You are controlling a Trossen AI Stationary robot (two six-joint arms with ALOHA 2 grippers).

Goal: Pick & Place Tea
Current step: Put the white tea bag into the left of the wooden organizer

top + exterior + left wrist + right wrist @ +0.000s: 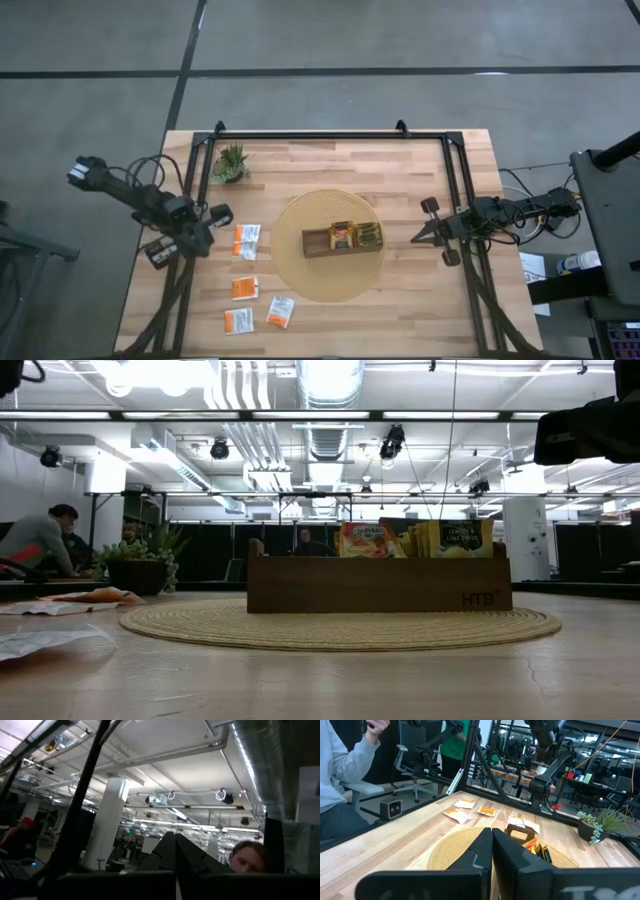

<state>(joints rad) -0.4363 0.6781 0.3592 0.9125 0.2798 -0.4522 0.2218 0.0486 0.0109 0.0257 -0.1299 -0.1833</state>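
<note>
Sachets (247,240) are lying loose by the table's left edge; a few are sitting in the wooden tray (318,246). Both closed, empty, left gripper (218,214) is moving and right gripper (418,236) is waiting; opening over a sachet looks next.

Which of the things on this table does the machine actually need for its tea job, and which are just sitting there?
For the job:
- loose sachets on the left side of the table
- tray on the mat, some sachets already in it
- left pincer and right pincer, both shut

Just lying about:
- round mat
- potted plant
</note>
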